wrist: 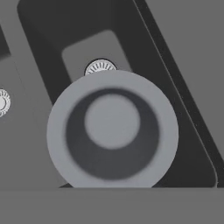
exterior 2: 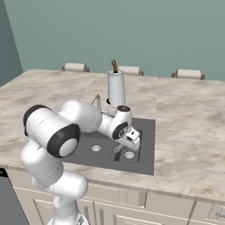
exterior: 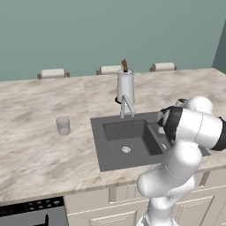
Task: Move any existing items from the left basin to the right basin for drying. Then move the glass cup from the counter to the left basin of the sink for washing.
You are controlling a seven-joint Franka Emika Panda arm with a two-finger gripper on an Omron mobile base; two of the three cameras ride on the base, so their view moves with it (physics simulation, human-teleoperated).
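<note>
The gripper (exterior 2: 124, 147) is pinched on the small round grey object (wrist: 112, 130) (seen from above as a shallow dish), holding it above the right basin (wrist: 144, 57) of the sink (exterior: 99, 141). The glass cup (exterior: 63, 125) stands on the counter (exterior: 35, 132), well left of the sink.

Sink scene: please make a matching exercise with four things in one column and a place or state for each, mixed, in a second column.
Things:
1. glass cup
2. steel canister
3. grey round object
4. left basin

Places or states:
A. behind the tap, on the counter
B. over the right basin, close before the hand camera
C. on the counter, left of the sink
D. holds nothing; drain bare

Pairs: 1-C, 2-A, 3-B, 4-D
</note>
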